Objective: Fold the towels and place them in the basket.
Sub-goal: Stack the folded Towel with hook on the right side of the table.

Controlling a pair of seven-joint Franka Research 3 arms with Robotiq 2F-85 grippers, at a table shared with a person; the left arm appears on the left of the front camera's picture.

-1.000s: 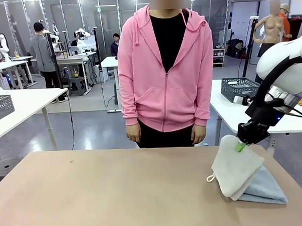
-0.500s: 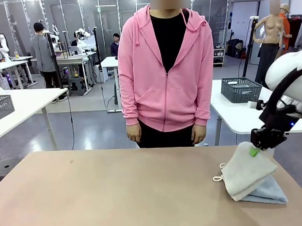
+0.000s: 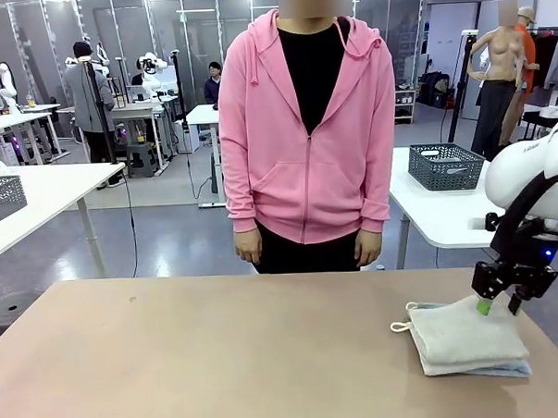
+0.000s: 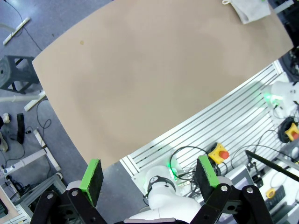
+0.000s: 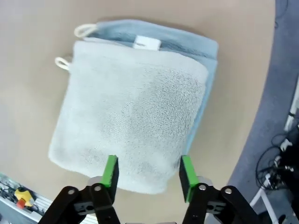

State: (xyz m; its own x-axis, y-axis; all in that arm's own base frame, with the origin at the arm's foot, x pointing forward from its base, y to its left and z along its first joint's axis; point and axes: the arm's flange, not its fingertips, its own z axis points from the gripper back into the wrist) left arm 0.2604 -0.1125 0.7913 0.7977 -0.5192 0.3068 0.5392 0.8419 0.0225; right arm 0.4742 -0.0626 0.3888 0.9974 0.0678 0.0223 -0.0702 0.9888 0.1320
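Note:
A cream-white towel (image 3: 465,335) lies folded flat on the table's right side, stacked on a folded light blue towel (image 3: 508,369) whose edge peeks out below. In the right wrist view the cream-white towel (image 5: 133,126) covers most of the light blue towel (image 5: 187,44), whose white tag shows at the top. My right gripper (image 3: 498,303) hovers open just over the stack's far right corner, its green pads (image 5: 110,170) apart with nothing between them. My left gripper (image 4: 149,179) is open high above the table's near edge. No basket stands on my table.
A person in a pink hoodie (image 3: 308,134) stands at the table's far side, hands down. A dark wire basket (image 3: 444,165) sits on another white table behind at right. The brown table (image 3: 202,360) stretches bare to the left of the towels.
My right gripper lowered the lifted half of the cream-white towel to the right, laying it flat on the stack, then let go and opened.

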